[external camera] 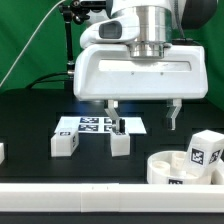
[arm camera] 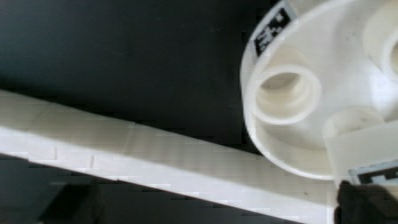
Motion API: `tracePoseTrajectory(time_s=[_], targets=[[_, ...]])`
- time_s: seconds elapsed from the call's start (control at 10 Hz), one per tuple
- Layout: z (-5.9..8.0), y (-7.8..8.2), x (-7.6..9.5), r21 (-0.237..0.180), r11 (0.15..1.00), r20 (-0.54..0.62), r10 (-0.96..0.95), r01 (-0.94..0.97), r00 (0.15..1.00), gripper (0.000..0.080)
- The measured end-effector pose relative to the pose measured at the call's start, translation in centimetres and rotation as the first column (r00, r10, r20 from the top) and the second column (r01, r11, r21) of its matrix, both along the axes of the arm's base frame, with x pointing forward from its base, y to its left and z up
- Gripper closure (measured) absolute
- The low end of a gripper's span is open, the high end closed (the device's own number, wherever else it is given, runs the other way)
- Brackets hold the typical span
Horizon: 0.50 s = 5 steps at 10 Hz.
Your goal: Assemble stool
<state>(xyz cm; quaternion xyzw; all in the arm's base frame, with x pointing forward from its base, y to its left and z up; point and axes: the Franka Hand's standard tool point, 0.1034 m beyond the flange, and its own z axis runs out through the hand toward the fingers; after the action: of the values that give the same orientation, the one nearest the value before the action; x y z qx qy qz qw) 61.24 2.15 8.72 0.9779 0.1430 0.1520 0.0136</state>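
Our fingers (external camera: 175, 113) hang apart, holding nothing. The seat (external camera: 170, 170) lies on the counter (external camera: 30, 120) by the rail (external camera: 90, 205), and a leg (external camera: 120, 144) stands further back. We judge the seat rigid, light and slick – best pinched across its ring wall.

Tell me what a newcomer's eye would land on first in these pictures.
The big white end effector hangs open and empty over the middle of the black table. At the exterior view's lower right lies the thick round seat, which also fills much of the wrist view near a long white rail. Two small white legs stand by the marker board.
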Motion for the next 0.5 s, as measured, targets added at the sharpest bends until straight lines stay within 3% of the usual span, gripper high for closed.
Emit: tracePoseTrajectory(time_s=[0.4,0.5], targets=[[-0.2,-0.2,-0.4,0.009,0.999,-0.002,-0.034,0.034,0.999,0.0151],[-0.7,-0.6,-1.8,0.015,0.997,-0.019,-0.074,0.075,0.997,0.0151]])
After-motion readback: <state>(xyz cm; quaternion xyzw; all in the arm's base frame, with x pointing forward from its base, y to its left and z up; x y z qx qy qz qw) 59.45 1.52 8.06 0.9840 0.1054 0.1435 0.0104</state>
